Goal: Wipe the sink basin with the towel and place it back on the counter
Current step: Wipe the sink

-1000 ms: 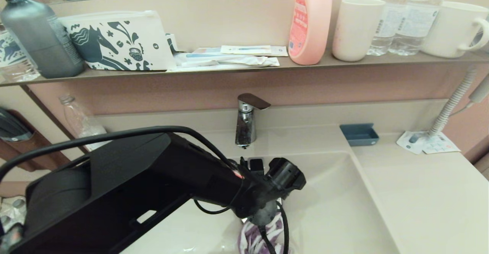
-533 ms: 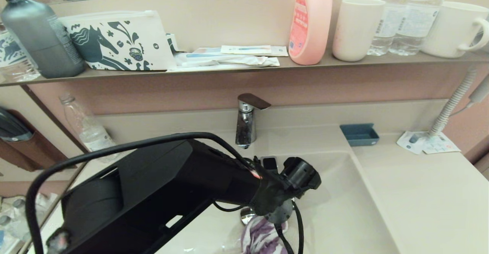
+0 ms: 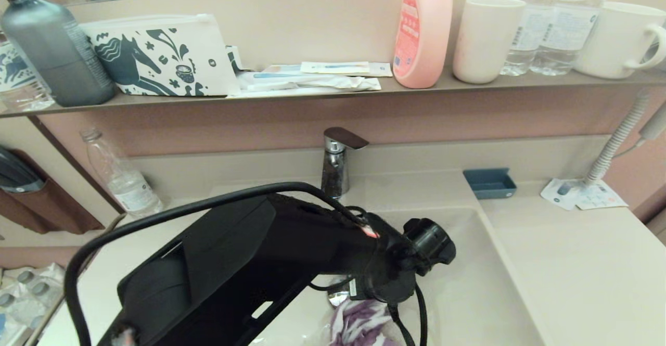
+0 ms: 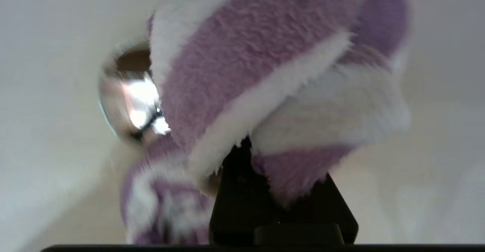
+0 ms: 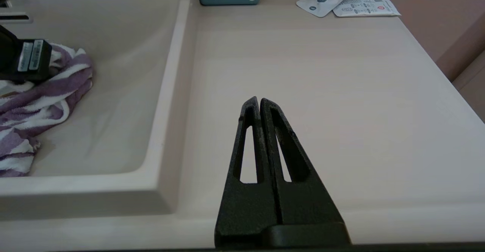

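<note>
Two arms, one working. Left jaws [image 4: 250,157] clamped narrow on the purple-and-white striped towel [image 4: 257,77], down inside the sink basin [image 3: 468,283]; head view hides the jaws under my wrist, and only a bunch of towel shows below it. Towel is bunched on the basin floor right beside the chrome drain plug [image 4: 129,104], partly overlapping it in the left wrist view. Faucet [image 3: 335,164] stands behind, at the back rim.

Right jaws [image 5: 259,104] pressed together, holding nothing, parked over the counter [image 5: 322,111] beside the basin, well apart from the towel.

Step in hand, as I judge it: wiping, mid-basin near the drain. Put-back not yet done; towel is in the bowl, not on the counter.

Next move probably calls for dragging the cloth across the bare floor and walls on the right side of the bowl, keeping the grip firm. Then lift clear of the rim toward open counter, short of the small blue tray [image 3: 489,183].
</note>
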{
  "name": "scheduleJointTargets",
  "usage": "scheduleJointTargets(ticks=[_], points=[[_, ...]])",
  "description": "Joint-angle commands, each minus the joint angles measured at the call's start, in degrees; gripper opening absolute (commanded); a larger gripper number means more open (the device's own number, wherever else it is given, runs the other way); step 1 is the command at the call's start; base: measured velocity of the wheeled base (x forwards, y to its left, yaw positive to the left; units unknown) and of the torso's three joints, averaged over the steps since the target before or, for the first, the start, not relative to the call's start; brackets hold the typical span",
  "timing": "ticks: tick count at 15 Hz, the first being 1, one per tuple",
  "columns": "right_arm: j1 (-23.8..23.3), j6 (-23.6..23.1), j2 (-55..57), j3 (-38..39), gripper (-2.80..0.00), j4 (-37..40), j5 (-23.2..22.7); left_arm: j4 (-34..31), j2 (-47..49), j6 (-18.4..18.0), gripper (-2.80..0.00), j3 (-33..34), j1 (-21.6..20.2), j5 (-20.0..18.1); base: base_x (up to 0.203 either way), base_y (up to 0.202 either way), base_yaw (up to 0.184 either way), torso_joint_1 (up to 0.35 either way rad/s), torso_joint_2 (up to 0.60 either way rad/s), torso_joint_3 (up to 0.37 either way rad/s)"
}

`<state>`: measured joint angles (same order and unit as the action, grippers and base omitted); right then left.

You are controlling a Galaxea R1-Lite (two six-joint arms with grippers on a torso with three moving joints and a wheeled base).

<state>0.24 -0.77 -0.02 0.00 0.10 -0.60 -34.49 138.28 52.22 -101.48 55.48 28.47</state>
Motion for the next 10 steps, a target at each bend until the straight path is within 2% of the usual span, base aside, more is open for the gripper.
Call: scheduleJointTargets(ticks=[1,2,4,8,10], points=[[0.02,-0.02,0.02,0.00,-2.80,-0.01,-0.02,-7.35,0.80,2.73,-2.80,-5.74,1.94,-0.94,0.000,0.000,0.000,0.000,0.00,0.000],[0.02,-0.02,0.02,0.00,-2.80,-0.01,-0.02,-10.40,1.88,4.30,-2.80,-7.48,3.37,-1.46,0.000,0.000,0.000,0.000,0.00,0.000],[0.02,-0.02,0.02,0.00,-2.80,-0.01,-0.02,-13.28,2.52,4.87,-2.80,-7.16,3.65,-2.83,0.000,0.000,0.000,0.000,0.00,0.000],[0.02,-0.02,0.02,0.00,-2.80,-0.01,-0.02,-25.56,2.05,7.38,-2.80,-2.83,4.00,-10.14,0.000,0.000,0.000,0.000,0.00,0.000],[0.30,-0.02,0.02,0.00,-2.80,-0.01,-0.02,-28.09,1.93,8.32,-2.80,0.56,4.36,-12.65,0.000,0.000,0.000,0.000,0.00,0.000]])
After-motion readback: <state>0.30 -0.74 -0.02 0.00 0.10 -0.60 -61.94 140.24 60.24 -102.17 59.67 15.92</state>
